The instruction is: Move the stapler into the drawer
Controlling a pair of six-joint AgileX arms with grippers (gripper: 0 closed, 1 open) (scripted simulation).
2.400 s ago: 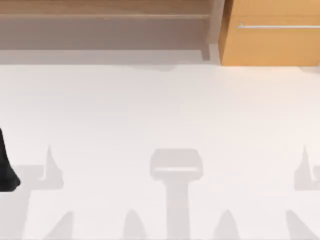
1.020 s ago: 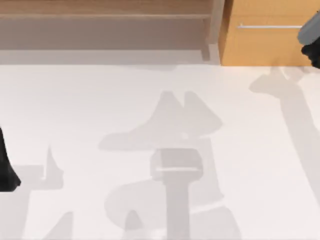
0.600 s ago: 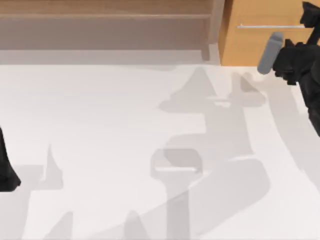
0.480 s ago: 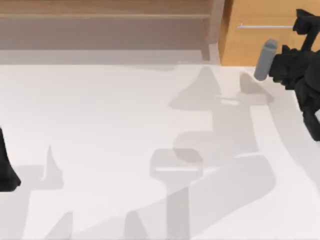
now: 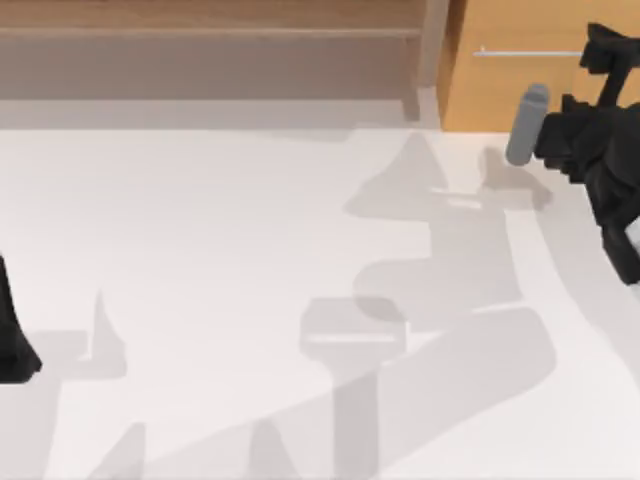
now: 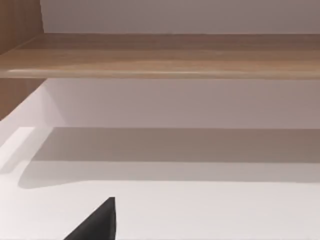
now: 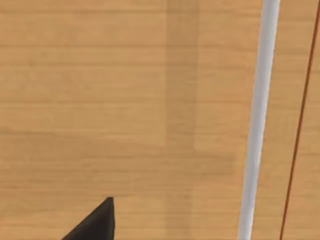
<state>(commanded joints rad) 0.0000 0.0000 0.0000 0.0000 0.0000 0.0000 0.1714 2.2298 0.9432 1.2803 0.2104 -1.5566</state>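
Step 1, opening: right gripper (image 5: 600, 45), finger state indiscernible, at closed drawer (image 5: 520, 95) handle (image 5: 525, 52); next, grasp handle.

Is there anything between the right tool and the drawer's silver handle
Nothing visible. The right tool is at the light orange wooden drawer front, close to its thin silver bar handle; only bare wood lies between them. The drawer looks shut.
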